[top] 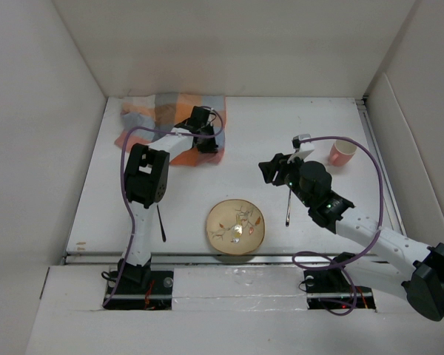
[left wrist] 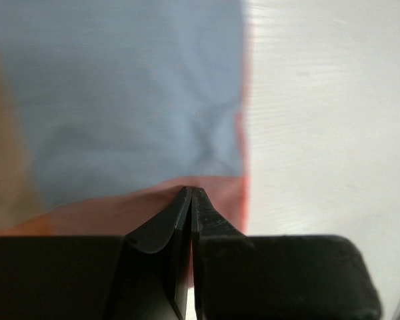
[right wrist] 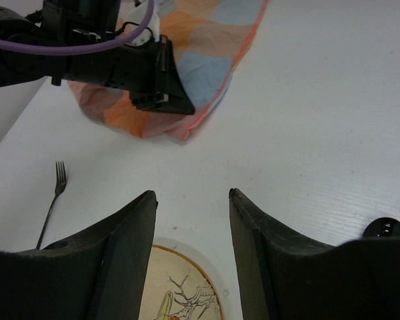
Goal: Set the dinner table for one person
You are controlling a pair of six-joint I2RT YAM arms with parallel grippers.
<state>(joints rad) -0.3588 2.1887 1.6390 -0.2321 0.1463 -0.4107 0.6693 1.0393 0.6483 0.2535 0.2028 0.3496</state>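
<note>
Left pincer (left wrist: 191, 193): nearly closed, moving over the blurred placemat (left wrist: 120, 100) edge. Right pincer (right wrist: 193, 194): half open, empty, short of the placemat; plate (right wrist: 180, 283) cut off.

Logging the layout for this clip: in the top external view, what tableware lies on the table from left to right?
fork → decorated plate → slim utensil → pink cup. Omitted: checked placemat, which overlaps the fork sideways.

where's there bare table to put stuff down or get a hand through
Free: the far strip of the dinner table between placemat and pink cup, and the near-left patch between fork and side wall. Crowded: around the plate, with a utensil and the open right gripper close by; the left gripper moves over the placemat's edge.
</note>
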